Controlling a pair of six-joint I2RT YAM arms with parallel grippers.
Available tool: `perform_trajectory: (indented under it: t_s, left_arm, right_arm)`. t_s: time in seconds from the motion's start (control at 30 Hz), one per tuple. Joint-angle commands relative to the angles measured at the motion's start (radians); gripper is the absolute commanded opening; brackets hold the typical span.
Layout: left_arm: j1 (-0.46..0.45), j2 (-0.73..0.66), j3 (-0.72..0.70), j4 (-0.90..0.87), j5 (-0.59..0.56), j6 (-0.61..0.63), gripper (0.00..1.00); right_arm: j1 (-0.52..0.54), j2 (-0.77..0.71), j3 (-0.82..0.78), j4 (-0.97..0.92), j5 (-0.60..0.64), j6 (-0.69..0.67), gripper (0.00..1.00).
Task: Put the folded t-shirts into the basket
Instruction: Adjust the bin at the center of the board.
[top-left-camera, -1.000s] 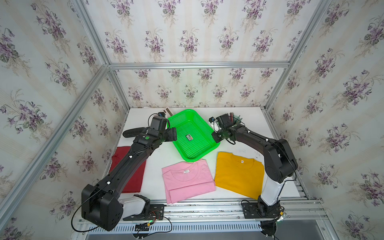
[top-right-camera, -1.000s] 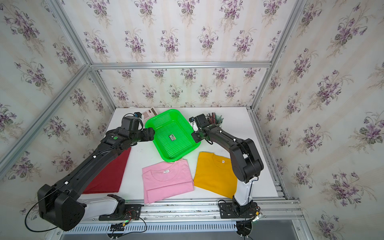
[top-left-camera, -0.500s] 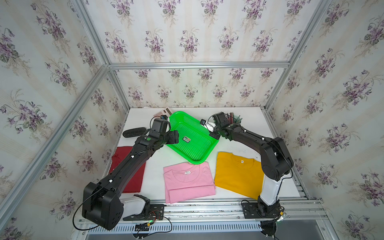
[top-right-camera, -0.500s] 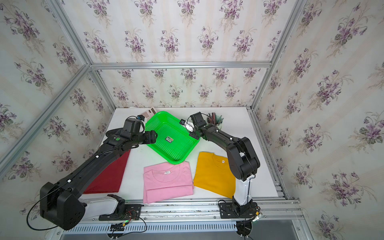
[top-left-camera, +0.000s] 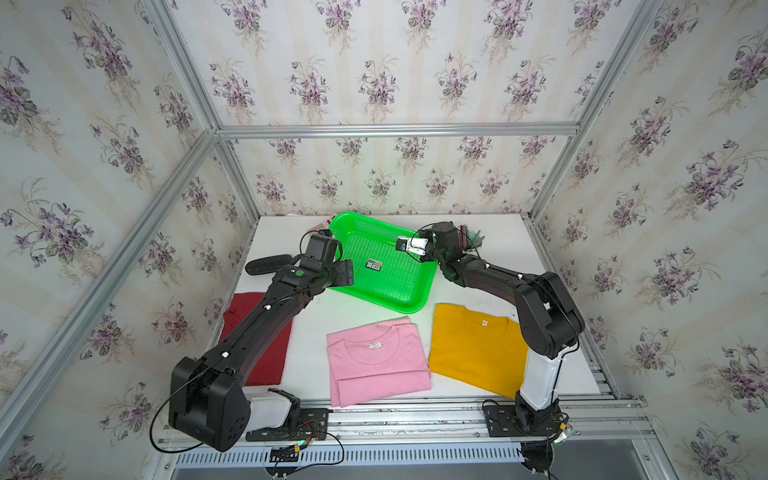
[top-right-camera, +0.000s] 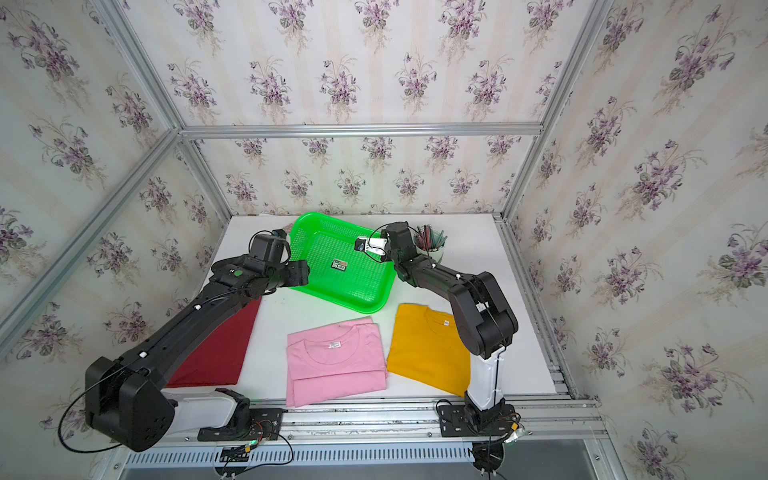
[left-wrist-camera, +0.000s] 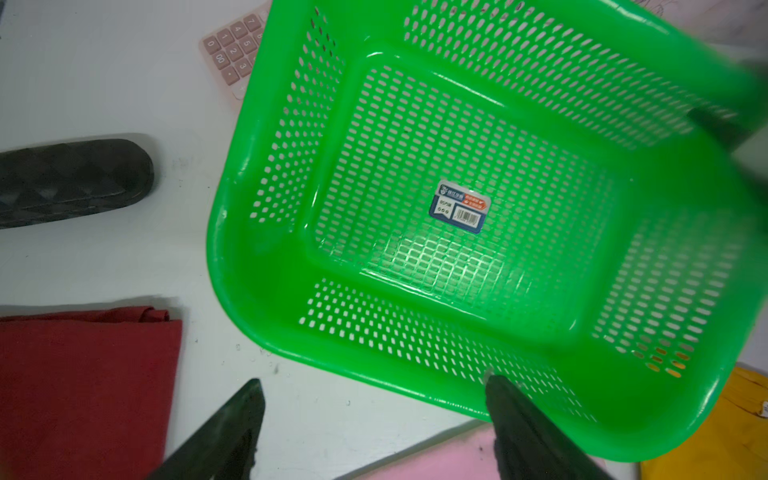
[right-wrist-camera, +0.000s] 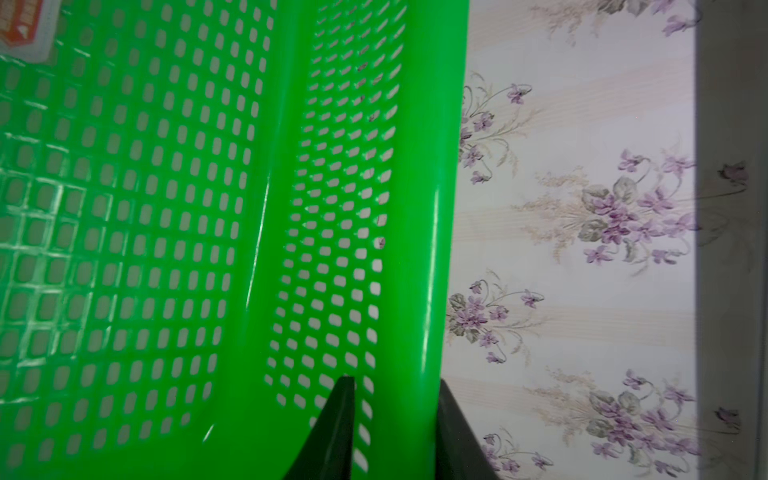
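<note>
Both top views are bright and evenly lit from overhead, almost shadow-free, with a green tint cast on the wallpaper behind the basket; the wide-angle lens splays the walls outward toward the edges. In the left wrist view the basket floor carries a patch of white glare, its far corner is smeared, a soft shadow borders the dark red t-shirt, and the fingers of the left gripper render soft. In the right wrist view a glare streak runs along the basket rim, and the grey post is blurred.
</note>
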Motion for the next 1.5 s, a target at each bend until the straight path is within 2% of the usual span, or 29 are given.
perform_trajectory:
  t_s: [0.0,0.07,0.23,0.3,0.4,0.47,0.53,0.6,0.7,0.77,0.8,0.97,1.17,1.33,1.47]
  left_arm:
    - [0.001,0.008,0.006,0.001,-0.068,-0.007,0.85]
    - [0.001,0.017,0.010,0.009,-0.076,-0.004,0.85]
    - [0.001,0.049,0.023,0.022,-0.078,-0.006,0.85]
    - [0.001,0.060,0.020,0.025,-0.079,-0.017,0.85]
    - [0.001,0.071,0.010,0.040,-0.076,-0.026,0.85]
    - [0.001,0.096,0.009,0.042,-0.083,-0.030,0.85]
    - [0.002,0.111,0.011,0.042,-0.089,-0.034,0.85]
    - [0.001,0.118,0.007,0.045,-0.097,-0.037,0.85]
    - [0.003,0.132,-0.001,0.061,-0.120,-0.048,0.85]
    - [0.007,0.148,0.013,0.050,-0.124,-0.063,0.85]
    - [0.007,0.155,0.020,0.049,-0.121,-0.064,0.85]
    - [0.007,0.169,0.031,0.063,-0.103,-0.067,0.85]
    - [0.007,0.161,0.037,0.043,-0.073,-0.088,0.85]
    - [0.007,0.143,0.030,0.026,-0.065,-0.083,0.85]
    - [0.007,0.122,0.010,0.025,-0.065,-0.081,0.85]
  right_arm:
    - [0.002,-0.043,-0.023,-0.089,0.012,-0.088,0.30]
    - [0.005,-0.097,-0.062,-0.099,-0.044,-0.077,0.35]
    - [0.015,-0.192,-0.133,-0.080,-0.067,-0.075,0.36]
    - [0.016,-0.221,-0.171,-0.023,-0.076,-0.076,0.44]
    - [0.016,-0.230,-0.209,0.066,-0.065,-0.062,0.45]
    - [0.060,-0.227,-0.201,0.129,-0.018,0.012,0.45]
    - [0.084,-0.240,-0.147,0.110,0.065,0.177,0.44]
    - [0.105,-0.275,-0.068,-0.044,0.094,0.423,0.45]
    - [0.115,-0.376,-0.079,-0.140,0.099,0.924,0.47]
    - [0.116,-0.445,-0.150,-0.146,0.200,1.272,0.54]
    - [0.116,-0.471,-0.170,-0.193,0.227,1.413,0.55]
    - [0.113,-0.483,-0.186,-0.541,0.231,1.861,0.53]
    - [0.111,-0.343,-0.209,-0.666,0.022,2.005,0.56]
    - [0.092,-0.236,-0.170,-0.703,-0.012,2.046,0.55]
    - [0.091,-0.201,-0.155,-0.679,-0.027,2.007,0.51]
